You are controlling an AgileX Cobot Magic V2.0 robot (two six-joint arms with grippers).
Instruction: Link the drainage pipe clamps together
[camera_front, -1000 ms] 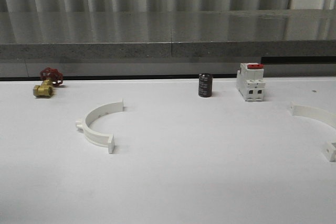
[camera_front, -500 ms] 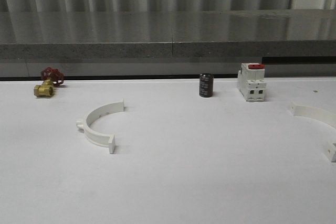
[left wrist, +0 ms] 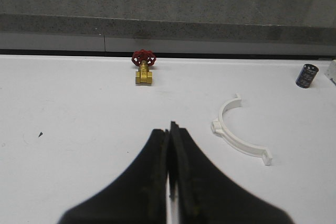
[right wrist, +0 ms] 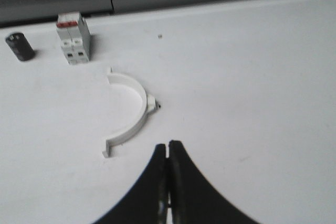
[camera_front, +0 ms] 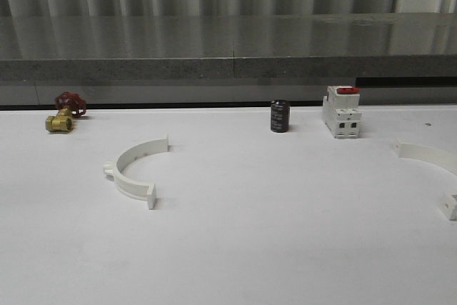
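Nothing on table (camera_front: 235, 248) shifted since earlier frames. Left gripper (left wrist: 169, 135) and right gripper (right wrist: 168, 150) closed, empty; both should open before straddling left clamp half (camera_front: 132, 169), right clamp half (right wrist: 131, 119).

You see the left gripper (left wrist: 169, 129) as two smooth matte black curved fingers tapering to narrow tips; the right gripper (right wrist: 168, 148) looks identical.
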